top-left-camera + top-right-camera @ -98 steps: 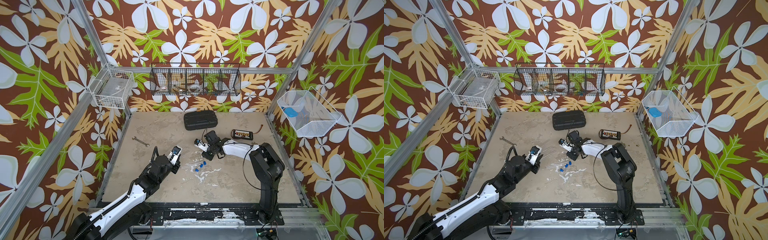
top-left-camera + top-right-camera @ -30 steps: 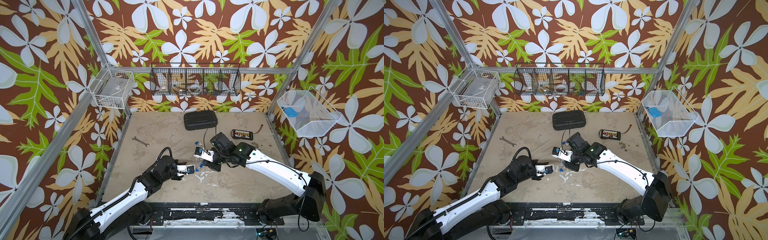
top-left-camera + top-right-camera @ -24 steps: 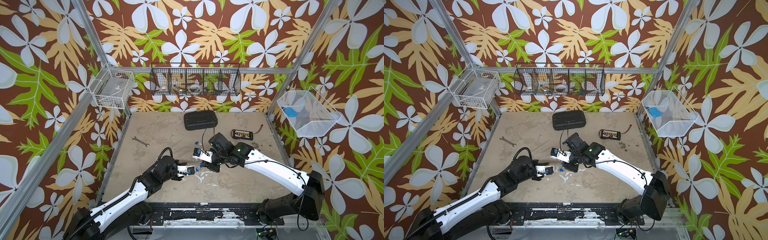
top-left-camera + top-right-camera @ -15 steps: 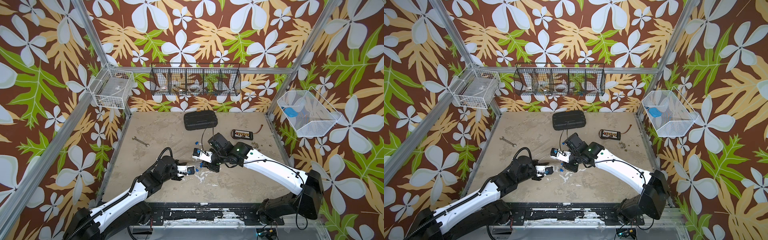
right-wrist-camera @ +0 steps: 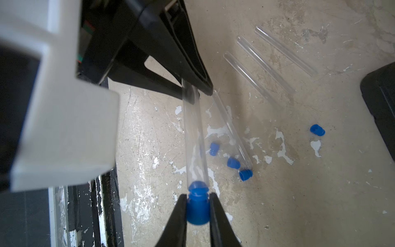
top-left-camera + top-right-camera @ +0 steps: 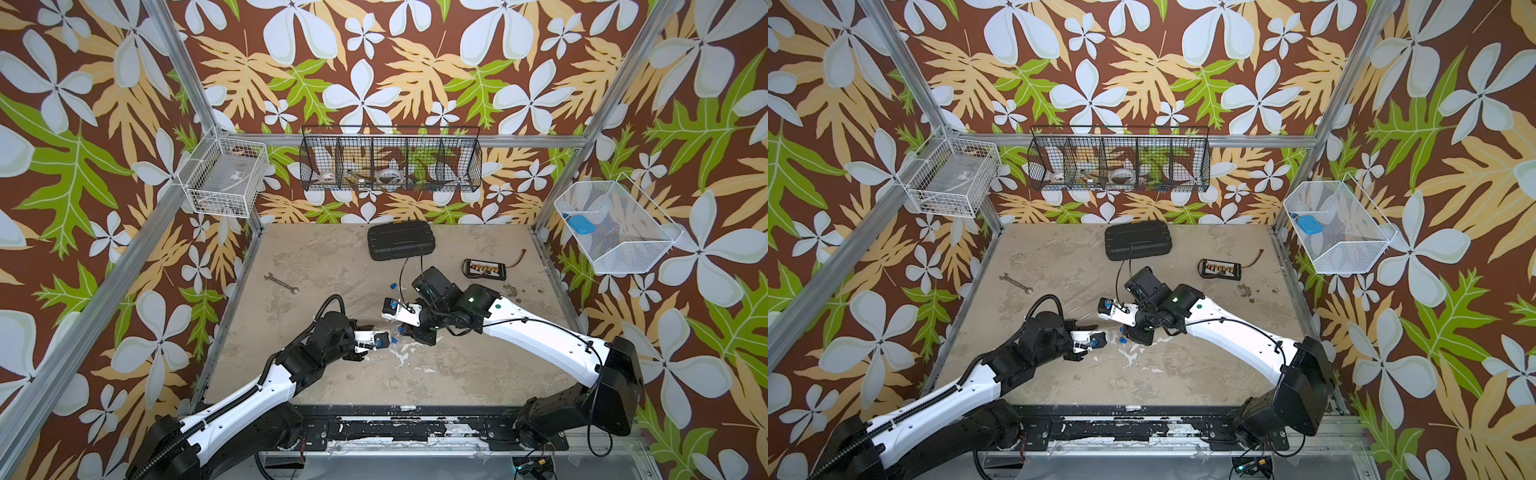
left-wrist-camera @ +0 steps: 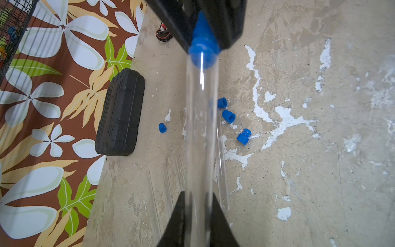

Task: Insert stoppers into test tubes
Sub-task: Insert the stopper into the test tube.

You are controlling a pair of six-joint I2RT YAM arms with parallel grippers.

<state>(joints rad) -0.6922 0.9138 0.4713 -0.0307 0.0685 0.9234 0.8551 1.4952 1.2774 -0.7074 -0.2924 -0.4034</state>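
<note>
Scuffed beige tabletop (image 6: 457, 374): in both top views your left gripper (image 6: 385, 338) and right gripper (image 6: 402, 330) meet tip to tip near its middle. Left wrist view: left jaws clamped on a clear test tube (image 7: 201, 128) held off the table, a blue stopper (image 7: 202, 53) at its far mouth. Right wrist view: right jaws clamped on that stopper; four loose stoppers (image 5: 233, 162) and four other tubes (image 5: 265, 64) lie below.
</note>
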